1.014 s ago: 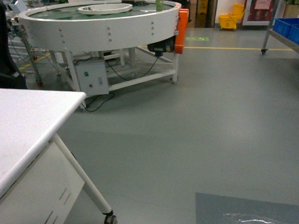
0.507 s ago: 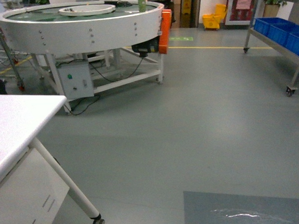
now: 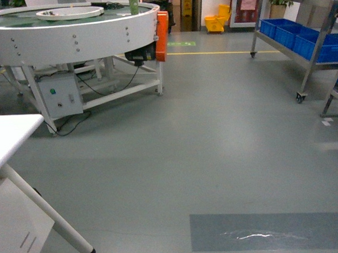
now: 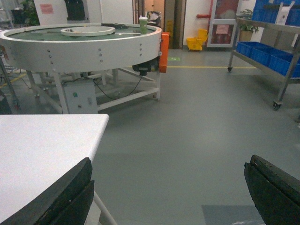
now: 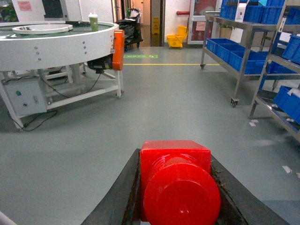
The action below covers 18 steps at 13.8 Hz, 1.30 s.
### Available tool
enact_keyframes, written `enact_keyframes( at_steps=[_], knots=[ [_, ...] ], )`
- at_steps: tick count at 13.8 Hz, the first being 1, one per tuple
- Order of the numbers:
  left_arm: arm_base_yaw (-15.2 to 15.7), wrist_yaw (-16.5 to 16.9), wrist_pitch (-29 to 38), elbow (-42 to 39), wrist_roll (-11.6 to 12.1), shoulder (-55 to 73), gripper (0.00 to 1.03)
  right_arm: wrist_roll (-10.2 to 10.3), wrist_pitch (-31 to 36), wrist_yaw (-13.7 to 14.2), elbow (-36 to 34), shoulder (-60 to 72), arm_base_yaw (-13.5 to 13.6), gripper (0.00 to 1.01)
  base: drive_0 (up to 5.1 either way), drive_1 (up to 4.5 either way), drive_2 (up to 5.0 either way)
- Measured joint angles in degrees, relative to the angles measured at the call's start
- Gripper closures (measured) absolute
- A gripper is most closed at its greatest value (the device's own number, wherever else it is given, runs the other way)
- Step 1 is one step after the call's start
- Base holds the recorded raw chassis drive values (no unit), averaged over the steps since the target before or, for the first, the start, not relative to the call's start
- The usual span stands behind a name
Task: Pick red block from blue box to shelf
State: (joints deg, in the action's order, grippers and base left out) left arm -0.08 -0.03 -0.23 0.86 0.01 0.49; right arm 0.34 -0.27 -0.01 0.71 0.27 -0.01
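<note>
In the right wrist view the red block (image 5: pixel 176 180) fills the lower middle, its round stud facing the camera. My right gripper (image 5: pixel 174 158) is shut on it, one black finger against each side. The left wrist view shows my left gripper (image 4: pixel 168 187) open wide over the grey floor, with nothing between its fingers (image 4: pixel 61 197). The steel shelf (image 3: pixel 313 49) stands at the right of the head view, also as shelf (image 5: pixel 241 56) in the right wrist view and shelf (image 4: pixel 281 65) in the left. The blue box is out of view. Neither gripper shows in the head view.
Dark blue crates (image 3: pixel 290 32) sit on the shelf's tiers. A big round white conveyor table (image 3: pixel 71 27) stands at the back left, with a control box and cables under it. A white table corner (image 3: pixel 8 135) on caster legs is near left. A yellow mop bucket (image 3: pixel 216 22) sits far back.
The head view has swung right: the round table and the white table have slid left, and the shelf with its blue crates has come into view on the right.
</note>
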Motion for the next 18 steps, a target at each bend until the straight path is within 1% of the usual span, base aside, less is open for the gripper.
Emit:
enact_keyframes(
  at_steps=[1,11,15,18],
  knots=[
    [0.02,0.00,0.00,0.00,0.00,0.00,0.05,0.00,0.00,0.00,0.00,0.00,0.00,0.73,0.0,0.00,0.0],
    [0.02,-0.02,0.02,0.00,0.00,0.00,0.05,0.02,0.02,0.00,0.00,0.00,0.00,0.73,-0.1,3.91,-4.0],
    [0.02,-0.02,0.11,0.00,0.00,0.00,0.05,0.00,-0.04,0.02,0.00,0.00,0.00,0.73,2.6,2.16,-5.1],
    [0.02,0.02,0.13,0.00,0.00,0.00,0.05,0.00,0.22,0.00,0.00,0.00,0.00,0.73,0.1,4.10,-3.9]
  ],
)
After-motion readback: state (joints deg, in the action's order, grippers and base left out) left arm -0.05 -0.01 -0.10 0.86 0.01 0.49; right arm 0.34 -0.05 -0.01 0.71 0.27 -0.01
